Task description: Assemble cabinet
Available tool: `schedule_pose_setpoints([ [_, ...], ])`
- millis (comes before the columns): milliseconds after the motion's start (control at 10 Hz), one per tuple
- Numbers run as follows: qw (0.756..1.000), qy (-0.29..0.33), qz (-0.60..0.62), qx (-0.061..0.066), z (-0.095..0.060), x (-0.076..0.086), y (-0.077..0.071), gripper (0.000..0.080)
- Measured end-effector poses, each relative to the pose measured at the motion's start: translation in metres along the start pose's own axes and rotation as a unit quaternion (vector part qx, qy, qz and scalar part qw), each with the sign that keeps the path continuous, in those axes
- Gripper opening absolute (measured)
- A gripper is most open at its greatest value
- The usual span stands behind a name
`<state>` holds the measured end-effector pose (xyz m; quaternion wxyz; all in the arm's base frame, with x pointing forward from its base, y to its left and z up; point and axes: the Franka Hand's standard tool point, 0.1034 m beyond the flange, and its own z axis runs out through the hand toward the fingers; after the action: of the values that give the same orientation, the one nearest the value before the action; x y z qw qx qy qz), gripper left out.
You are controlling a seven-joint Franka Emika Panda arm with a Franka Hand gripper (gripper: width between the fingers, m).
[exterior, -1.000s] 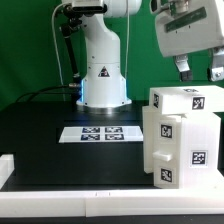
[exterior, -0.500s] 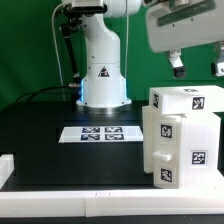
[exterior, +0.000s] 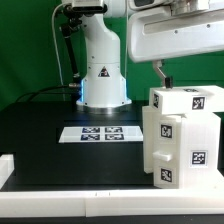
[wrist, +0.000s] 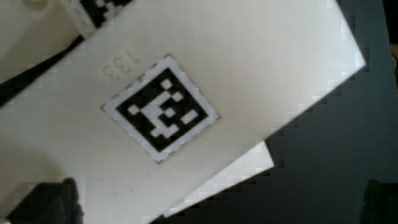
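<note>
The cabinet (exterior: 183, 135) stands on the black surface (exterior: 60, 150) at the exterior view's right, directly below me, its tagged top (wrist: 169, 105) filling my wrist view. My jaws hang apart above it, holding nothing.

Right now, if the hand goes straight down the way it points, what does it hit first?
Most likely the tagged top face of the cabinet, which fills the wrist view under the hand. Depth is unclear; it hangs near that top's edge.

Bright even light; wrist view close, soft; fingers (wrist: 50, 203) blurred dark; exterior view sharp.
</note>
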<state>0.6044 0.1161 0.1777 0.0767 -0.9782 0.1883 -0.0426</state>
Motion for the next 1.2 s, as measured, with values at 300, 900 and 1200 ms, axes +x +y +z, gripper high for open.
schedule_pose_setpoints([
  [300, 0.992, 0.003, -0.13, -0.005, 0.0, 0.002, 0.002, 0.0797],
  [900, 0.855, -0.013, -0.516, -0.056, 0.001, 0.008, 0.005, 0.0797],
  [1200, 0.813, -0.016, -0.58, -0.057, 0.001, 0.011, 0.009, 0.0797],
])
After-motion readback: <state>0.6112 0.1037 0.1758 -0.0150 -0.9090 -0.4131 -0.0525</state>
